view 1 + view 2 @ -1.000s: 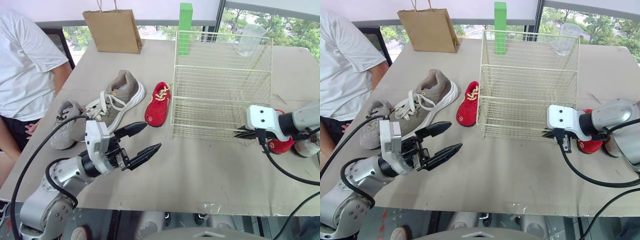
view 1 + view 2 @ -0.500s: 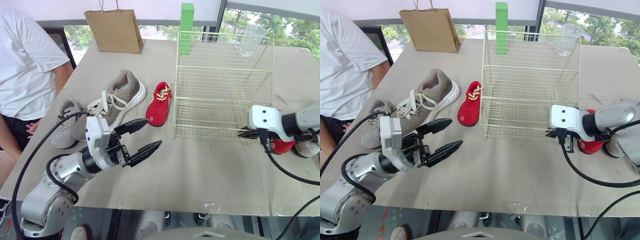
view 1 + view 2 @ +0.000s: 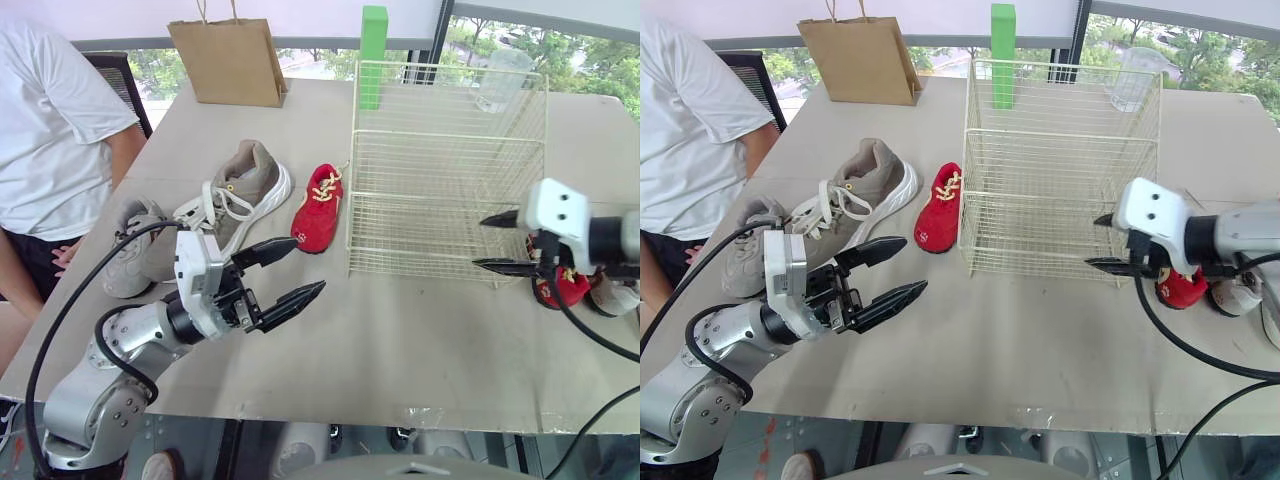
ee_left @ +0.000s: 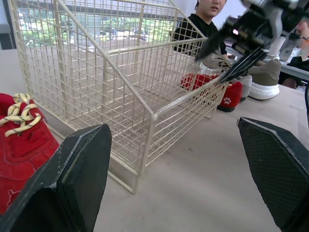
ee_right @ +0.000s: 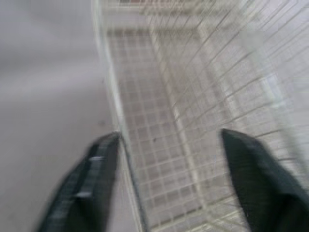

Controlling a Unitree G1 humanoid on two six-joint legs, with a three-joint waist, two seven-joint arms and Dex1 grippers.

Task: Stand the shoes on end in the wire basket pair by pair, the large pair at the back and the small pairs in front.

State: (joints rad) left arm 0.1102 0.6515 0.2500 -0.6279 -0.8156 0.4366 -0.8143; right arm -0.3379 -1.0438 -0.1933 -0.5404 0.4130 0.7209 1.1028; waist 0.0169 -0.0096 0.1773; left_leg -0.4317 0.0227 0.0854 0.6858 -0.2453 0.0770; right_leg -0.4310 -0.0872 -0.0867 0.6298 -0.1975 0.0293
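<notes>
Standing empty on the tabletop (image 3: 400,340), the wire basket (image 3: 447,140) is ready for loading. Large grey shoes (image 3: 235,195) lie to its left, likely first for the back row. One red shoe (image 3: 318,208) lies just beside it. Left tool (image 3: 308,265) and right tool (image 3: 480,243) hover spread and empty.

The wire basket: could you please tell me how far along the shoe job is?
Done: nothing, the wire basket is empty. In hand: nothing, the left gripper and right gripper are open, the right by the basket's corner. Left: grey shoes and a red shoe on its left, a second red shoe on its right.
</notes>
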